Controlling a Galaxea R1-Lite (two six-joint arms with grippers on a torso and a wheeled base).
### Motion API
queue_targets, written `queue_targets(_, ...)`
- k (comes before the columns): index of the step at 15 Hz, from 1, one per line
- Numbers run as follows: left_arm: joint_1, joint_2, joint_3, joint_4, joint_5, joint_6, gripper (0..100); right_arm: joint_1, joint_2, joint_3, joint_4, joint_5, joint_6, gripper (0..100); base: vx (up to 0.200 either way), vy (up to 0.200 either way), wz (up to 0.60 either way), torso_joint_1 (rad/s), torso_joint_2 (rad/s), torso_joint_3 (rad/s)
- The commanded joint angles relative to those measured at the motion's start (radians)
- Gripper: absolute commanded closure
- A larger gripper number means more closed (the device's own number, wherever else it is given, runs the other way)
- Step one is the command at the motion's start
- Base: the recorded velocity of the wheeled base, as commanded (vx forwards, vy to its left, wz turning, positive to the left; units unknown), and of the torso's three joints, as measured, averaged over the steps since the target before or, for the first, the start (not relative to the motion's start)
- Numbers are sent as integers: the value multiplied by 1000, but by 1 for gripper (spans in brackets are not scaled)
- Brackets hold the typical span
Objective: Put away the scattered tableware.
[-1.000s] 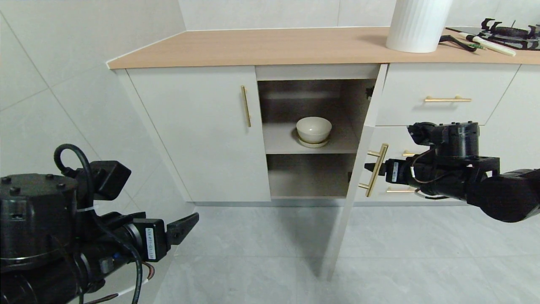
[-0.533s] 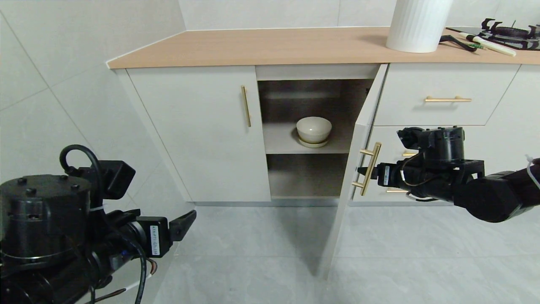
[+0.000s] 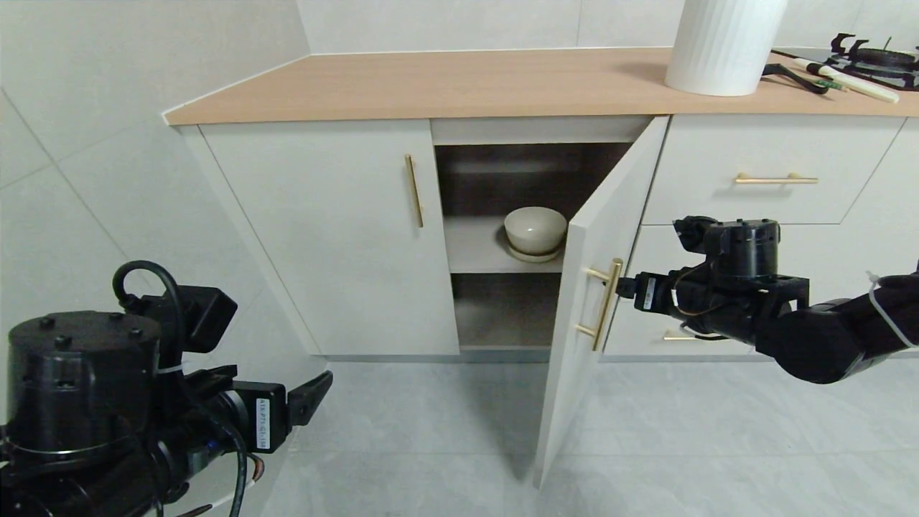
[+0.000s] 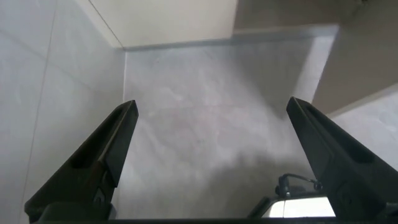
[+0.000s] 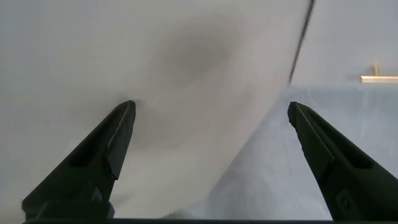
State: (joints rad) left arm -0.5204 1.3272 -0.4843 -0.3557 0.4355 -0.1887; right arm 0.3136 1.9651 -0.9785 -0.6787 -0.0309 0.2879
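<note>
A cream bowl (image 3: 535, 228) sits on a small plate (image 3: 533, 253) on the middle shelf of the cabinet. The white cabinet door (image 3: 599, 237) stands partly swung across the opening and hides the bowl's right edge. My right gripper (image 3: 623, 286) is open at the door's outer face, just beside its gold handle (image 3: 602, 303). In the right wrist view the right gripper (image 5: 210, 111) faces the white door panel (image 5: 155, 74) with nothing between its fingers. My left gripper (image 3: 316, 391) hangs low at the left over the floor, and in the left wrist view it (image 4: 211, 106) is open and empty.
A tall white ribbed container (image 3: 725, 43), a light-handled utensil (image 3: 854, 79) and a stove burner (image 3: 876, 56) are on the wooden counter (image 3: 431, 82). The left cabinet door (image 3: 323, 237) is closed. Drawers (image 3: 775, 172) sit right of the opening. A tiled wall bounds the left.
The cabinet door has swung further toward closed, and my right gripper has moved left with it. The head camera shifted slightly. The left gripper stayed low at the left.
</note>
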Motion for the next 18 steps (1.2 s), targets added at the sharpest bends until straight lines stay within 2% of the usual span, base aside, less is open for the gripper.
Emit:
queue_targets(1,0,3,-2,0,0,-1,0,24,46,-3,-32,-31,4,0,200,0,0,-2,2,-2)
queue_targets(5,0,6,1,1,5,9,0,48,115,-32,-105,-115,19,0,200,0,0,2,4,4)
queue_targets(7,0,10,4,0,52,37,0,48,132,-54,-113,-133,30,0,0,0,0,0,0,0)
queue_targets(11,0,17,4,0,52,35,0,48,135,-86,-113,-159,73,0,0,0,0,0,0,0)
queue_targets(15,2,20,6,1,52,35,0,48,216,-197,-156,-314,111,0,0,0,0,0,0,0)
queue_targets(18,2,20,4,1,52,35,0,36,267,-247,-179,-366,112,0,0,0,0,0,0,0)
